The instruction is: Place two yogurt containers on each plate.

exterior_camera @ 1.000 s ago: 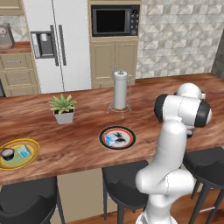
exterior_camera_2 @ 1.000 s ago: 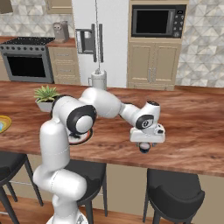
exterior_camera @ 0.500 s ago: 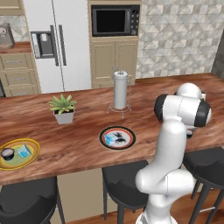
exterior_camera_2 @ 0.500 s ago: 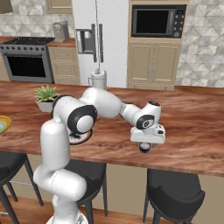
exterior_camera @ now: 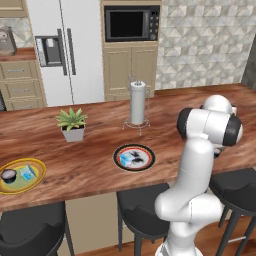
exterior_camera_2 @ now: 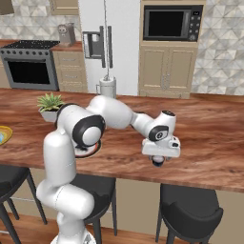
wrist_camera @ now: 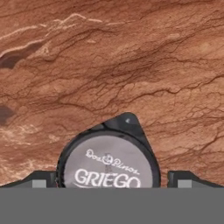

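My gripper hangs low over the counter's near right part, open, its jaws on either side of a round dark yogurt container. In the hand view that container shows a whitish "GRIEGO" lid between my fingertips, which stand apart from it. The yellow-rimmed plate at far left holds a round dark cup and a light blue box. On the white dark-rimmed plate in the middle lies one light blue box.
A potted green plant and a paper towel stand sit farther back on the wooden counter. Dark stools line the counter's near edge. Behind are a fridge, a microwave and cabinets.
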### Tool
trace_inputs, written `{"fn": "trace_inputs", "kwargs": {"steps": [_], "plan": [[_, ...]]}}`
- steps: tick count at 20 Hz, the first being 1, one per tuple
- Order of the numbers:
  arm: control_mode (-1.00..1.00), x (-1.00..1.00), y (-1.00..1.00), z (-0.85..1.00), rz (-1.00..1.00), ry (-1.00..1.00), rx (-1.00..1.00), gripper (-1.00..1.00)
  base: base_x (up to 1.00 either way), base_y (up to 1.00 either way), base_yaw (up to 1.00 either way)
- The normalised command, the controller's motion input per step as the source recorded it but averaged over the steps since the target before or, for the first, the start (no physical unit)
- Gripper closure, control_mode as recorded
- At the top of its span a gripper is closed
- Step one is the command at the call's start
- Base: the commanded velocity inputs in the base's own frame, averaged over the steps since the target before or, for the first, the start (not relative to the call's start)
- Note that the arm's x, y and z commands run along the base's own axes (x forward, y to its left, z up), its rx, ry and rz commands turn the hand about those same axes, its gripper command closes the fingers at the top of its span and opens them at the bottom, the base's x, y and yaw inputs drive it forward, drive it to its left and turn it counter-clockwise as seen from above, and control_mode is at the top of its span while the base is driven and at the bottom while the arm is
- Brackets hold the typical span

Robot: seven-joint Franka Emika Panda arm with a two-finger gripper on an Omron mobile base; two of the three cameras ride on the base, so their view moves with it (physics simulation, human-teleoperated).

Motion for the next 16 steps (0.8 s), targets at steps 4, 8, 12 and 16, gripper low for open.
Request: {"fn": "trace_inputs", "kwargs": {"steps": [4, 8, 12, 16], "plan": [[-1.00, -0.16, 0.00, 0.00, 0.00, -0.01, 0.00, -1.00, 0.00, 0.00, 0.00], [-1.00, -0.17, 0.04, 0.00, 0.00, -0.04, 0.00, -1.00, 0.00, 0.00, 0.00], [-1.00, 0.00, 0.10, 0.00, 0.00, -0.06, 0.00, -1.00, 0.00, 0.00, 0.00], [-1.00, 0.00, 0.10, 0.00, 0.00, -0.05, 0.00, -1.00, 0.00, 0.00, 0.00]]}}
